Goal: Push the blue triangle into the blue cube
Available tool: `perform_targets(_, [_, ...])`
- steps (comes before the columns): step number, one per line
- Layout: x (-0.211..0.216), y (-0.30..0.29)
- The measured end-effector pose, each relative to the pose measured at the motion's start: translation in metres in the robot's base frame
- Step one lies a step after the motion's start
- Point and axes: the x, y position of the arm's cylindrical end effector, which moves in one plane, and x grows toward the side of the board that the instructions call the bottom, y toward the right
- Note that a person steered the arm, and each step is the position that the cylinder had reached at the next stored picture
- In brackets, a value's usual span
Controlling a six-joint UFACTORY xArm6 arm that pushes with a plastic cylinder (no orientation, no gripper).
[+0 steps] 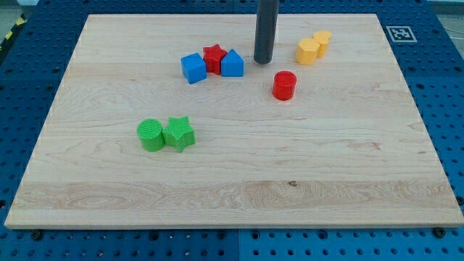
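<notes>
The blue triangle [232, 64] lies near the view's top centre, touching the red star [213, 58] on its left. The blue cube [193, 68] sits left of the red star, touching it. The three form a short row. My tip [262, 61] is on the board just to the right of the blue triangle, a small gap apart from it.
A red cylinder [284, 85] stands below and right of my tip. Two yellow blocks [313, 48] sit together to the right of the rod. A green cylinder [151, 135] and green star [178, 133] touch at the left centre. The wooden board's top edge [145, 16] is close behind.
</notes>
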Motion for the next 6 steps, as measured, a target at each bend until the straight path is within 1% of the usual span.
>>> perform_targets(2, [0.003,-0.024])
perform_targets(5, [0.024,-0.087])
perform_targets(6, [0.026,-0.09])
